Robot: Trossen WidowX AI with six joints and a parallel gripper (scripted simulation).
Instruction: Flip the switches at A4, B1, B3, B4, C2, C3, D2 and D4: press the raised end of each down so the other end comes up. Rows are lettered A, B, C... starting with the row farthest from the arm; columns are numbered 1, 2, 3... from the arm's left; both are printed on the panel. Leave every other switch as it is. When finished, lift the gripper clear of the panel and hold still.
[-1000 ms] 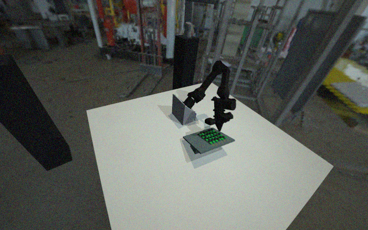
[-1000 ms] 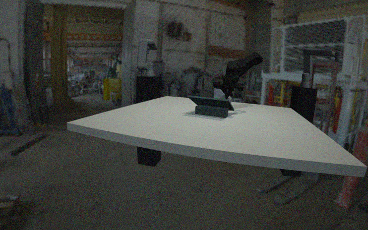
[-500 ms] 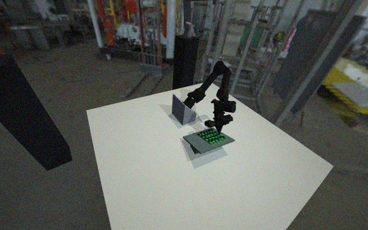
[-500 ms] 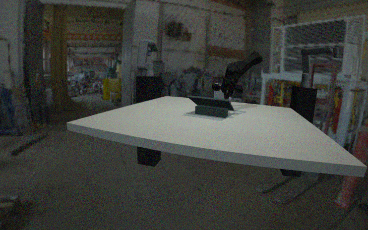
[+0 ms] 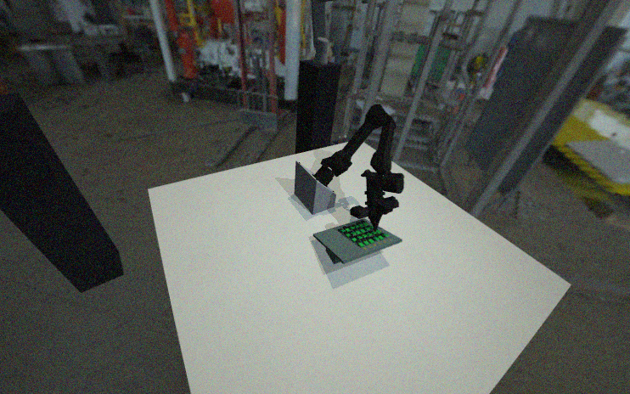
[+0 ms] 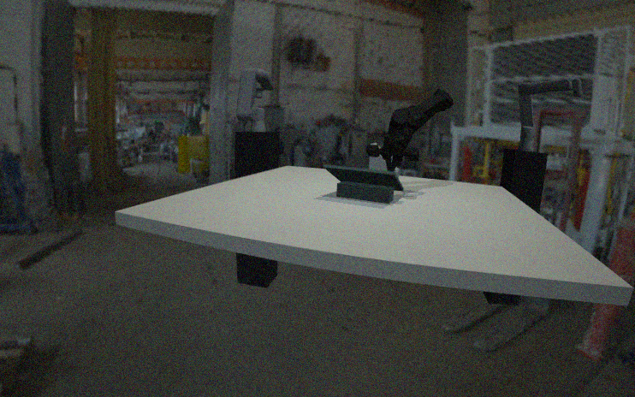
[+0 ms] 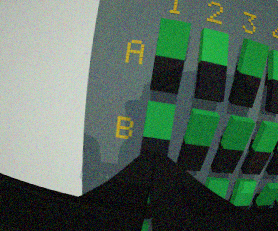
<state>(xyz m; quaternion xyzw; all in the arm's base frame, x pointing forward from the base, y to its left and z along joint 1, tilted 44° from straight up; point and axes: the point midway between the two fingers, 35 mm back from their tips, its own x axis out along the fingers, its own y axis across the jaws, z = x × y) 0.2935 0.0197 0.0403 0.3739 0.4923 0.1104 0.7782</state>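
Observation:
The grey switch panel [image 5: 331,241] [image 6: 359,173] [image 7: 118,47] sits tilted on a dark base on the white table [image 5: 239,303] [image 6: 310,227]. Its rocker switches are half green, half black, with yellow row letters and column numbers. In the wrist view, switch A1 [image 7: 170,54] and switch B1 [image 7: 159,120] show their green halves on the far side. My gripper [image 5: 374,226] [image 6: 394,167] [image 7: 151,159] is shut and empty. Its tip is low over the panel at the near end of B1, in column 1; I cannot tell if it touches. The rows below B are mostly hidden by the fingers.
A grey wedge-shaped block [image 5: 310,190] stands on the table behind the panel, beside the arm's base. A tall black post [image 5: 317,104] stands behind the table's far edge, and another dark block [image 5: 28,195] lies off the table to the left.

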